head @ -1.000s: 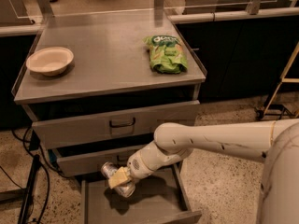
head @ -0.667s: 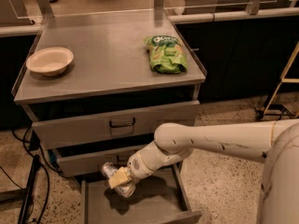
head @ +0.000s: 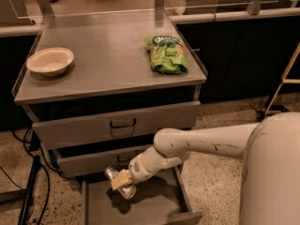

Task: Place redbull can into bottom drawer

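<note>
The bottom drawer is pulled out, a shallow grey tray with a flat floor, at the bottom of the camera view. My gripper reaches in from the right and hovers over the drawer's left part. It is shut on the redbull can, a slim silver can lying tilted between the yellowish fingers, its ends sticking out on both sides. The can casts a shadow on the drawer floor below it.
Above are two closed handled drawers. On the cabinet top sit a cream bowl at the left and a green snack bag at the right. My white arm crosses in front of the cabinet's right side. Cables lie on the floor at left.
</note>
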You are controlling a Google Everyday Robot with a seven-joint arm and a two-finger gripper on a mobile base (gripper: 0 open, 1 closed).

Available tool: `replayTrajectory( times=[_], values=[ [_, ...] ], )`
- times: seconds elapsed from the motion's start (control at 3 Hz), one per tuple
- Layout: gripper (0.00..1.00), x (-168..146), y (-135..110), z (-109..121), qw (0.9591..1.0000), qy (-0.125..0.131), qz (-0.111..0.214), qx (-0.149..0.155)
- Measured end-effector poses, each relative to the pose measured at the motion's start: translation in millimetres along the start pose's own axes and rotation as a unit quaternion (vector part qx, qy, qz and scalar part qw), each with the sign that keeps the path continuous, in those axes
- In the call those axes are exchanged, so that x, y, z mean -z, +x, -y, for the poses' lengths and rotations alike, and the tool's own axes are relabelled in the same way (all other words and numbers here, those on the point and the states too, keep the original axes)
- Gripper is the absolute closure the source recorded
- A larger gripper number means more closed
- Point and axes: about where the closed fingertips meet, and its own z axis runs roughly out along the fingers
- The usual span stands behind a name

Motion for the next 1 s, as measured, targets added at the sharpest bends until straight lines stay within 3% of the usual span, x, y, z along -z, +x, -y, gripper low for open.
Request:
replayTrajectory(
  times=[0.33, 1.0],
  values=[
    [1.0, -4, -1, 16, 0.9998, 0.004, 0.013, -0.016],
    [1.0, -22, 3, 26, 0.9995, -0.006, 0.006, -0.03]
  ],
)
